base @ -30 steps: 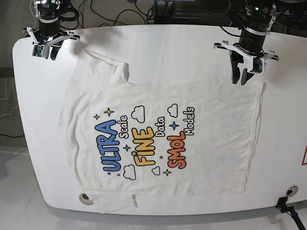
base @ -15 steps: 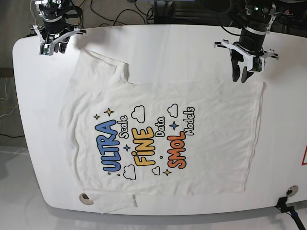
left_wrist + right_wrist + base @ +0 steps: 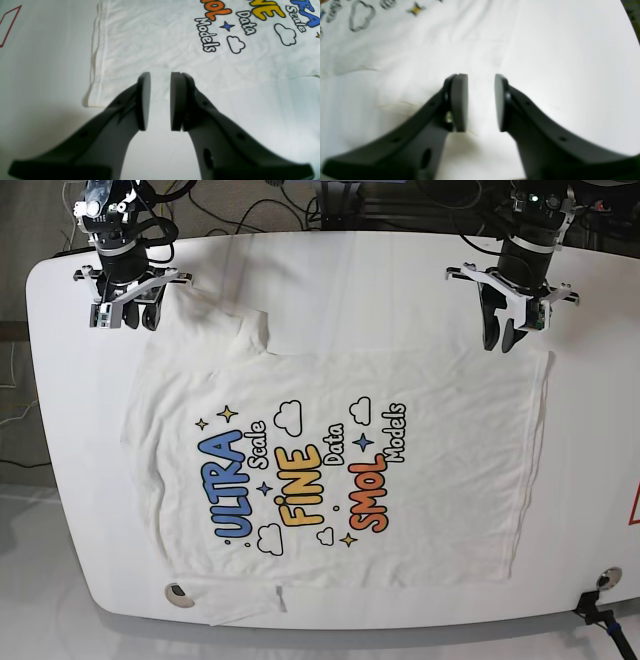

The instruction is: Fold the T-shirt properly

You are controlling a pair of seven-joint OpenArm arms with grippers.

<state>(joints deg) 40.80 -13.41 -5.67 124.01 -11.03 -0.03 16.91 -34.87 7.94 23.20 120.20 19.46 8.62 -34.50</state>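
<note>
The white T-shirt (image 3: 330, 410) lies flat and print up on the white table (image 3: 400, 280), with its neck toward the left of the base view and its hem toward the right. One sleeve (image 3: 210, 315) points at the back left. My left gripper (image 3: 500, 340) is open and empty, high over the table near the shirt's back hem corner (image 3: 100, 95). In the left wrist view (image 3: 160, 82) its fingers frame the shirt's edge. My right gripper (image 3: 125, 318) is open and empty beside the back sleeve. In the right wrist view (image 3: 481, 82) white cloth (image 3: 420, 45) lies below it.
The other sleeve (image 3: 245, 605) hangs over the table's front edge. A round insert (image 3: 177, 592) sits at the front left. A red mark (image 3: 633, 510) is at the right edge. A black clamp (image 3: 600, 600) is at the front right, and cables run behind the table.
My right gripper has moved from the table's back left corner toward the shirt's back sleeve. My left gripper has hardly moved. The shirt lies as before.
</note>
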